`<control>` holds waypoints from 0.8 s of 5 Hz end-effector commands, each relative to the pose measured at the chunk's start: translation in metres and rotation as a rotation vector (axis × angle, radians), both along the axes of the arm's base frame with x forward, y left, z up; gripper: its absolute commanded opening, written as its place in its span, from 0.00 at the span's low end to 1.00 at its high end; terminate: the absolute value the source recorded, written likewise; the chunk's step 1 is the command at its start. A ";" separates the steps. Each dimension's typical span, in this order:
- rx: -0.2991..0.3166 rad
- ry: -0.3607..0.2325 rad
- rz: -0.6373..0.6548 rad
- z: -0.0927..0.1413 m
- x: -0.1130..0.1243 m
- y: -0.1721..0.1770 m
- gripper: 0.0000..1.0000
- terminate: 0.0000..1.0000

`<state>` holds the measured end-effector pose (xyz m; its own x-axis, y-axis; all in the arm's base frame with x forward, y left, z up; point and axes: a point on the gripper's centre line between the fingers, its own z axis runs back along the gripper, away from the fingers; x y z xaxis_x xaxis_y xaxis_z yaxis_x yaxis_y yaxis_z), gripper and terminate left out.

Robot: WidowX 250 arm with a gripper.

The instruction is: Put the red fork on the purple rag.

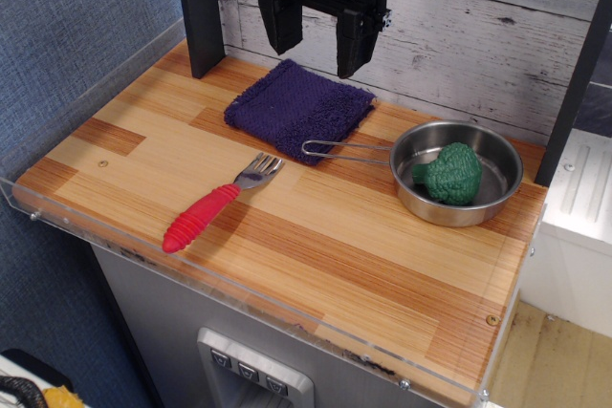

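The red fork (218, 204) lies flat on the wooden tabletop (316, 265), below my claw (318, 40) and offset toward the near-left of the table. Its long axis runs diagonally: the red ribbed handle points to the near-left edge, and the silver tines point up-right, toward the cloth. The tines stop just short of the near edge of the purple rag (298, 107); I cannot tell whether they touch it.

The purple rag lies almost directly beneath my claw, slightly nearer the camera. My claw hangs above the table with both fingers spread apart and nothing between them.

To the right of the rag stands a steel pan (459, 174) holding a green broccoli piece (452, 175). Its wire handle reaches left toward the rag's near corner.

Judgement: the coming move requires travel almost straight down to the purple rag.
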<state>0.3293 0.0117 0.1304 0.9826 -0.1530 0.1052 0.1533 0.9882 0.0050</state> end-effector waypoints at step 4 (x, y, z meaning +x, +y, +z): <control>0.030 0.057 0.054 -0.037 -0.071 0.026 1.00 0.00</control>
<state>0.2525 0.0353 0.0782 0.9949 -0.1012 0.0004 0.1012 0.9947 0.0191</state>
